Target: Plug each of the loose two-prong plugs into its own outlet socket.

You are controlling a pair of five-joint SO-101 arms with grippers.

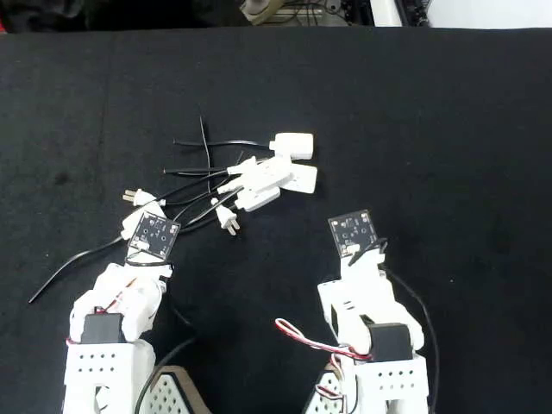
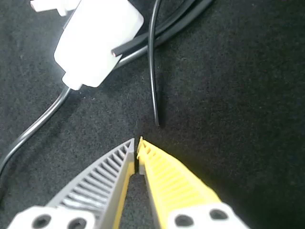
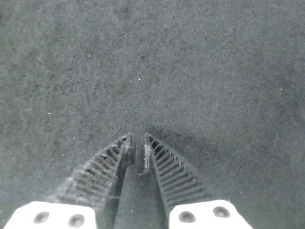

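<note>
Several white outlet sockets (image 1: 274, 172) lie bunched at the table's middle, with black cables (image 1: 197, 169) trailing to the left. One loose two-prong plug (image 1: 227, 216) lies just below the bunch, another (image 1: 134, 197) at the left. A white plug body (image 2: 97, 43) on a black cable lies a short way ahead of my left gripper (image 2: 138, 144), which is shut and empty over the black cloth. A loose cable end (image 2: 156, 119) stops just in front of its tips. My right gripper (image 3: 137, 139) is shut over bare cloth, right of the bunch.
The left arm (image 1: 116, 306) and the right arm (image 1: 366, 315) stand at the front edge. The black tabletop (image 1: 448, 129) stretches open to the right and the back. Clutter sits beyond the far edge (image 1: 293, 13).
</note>
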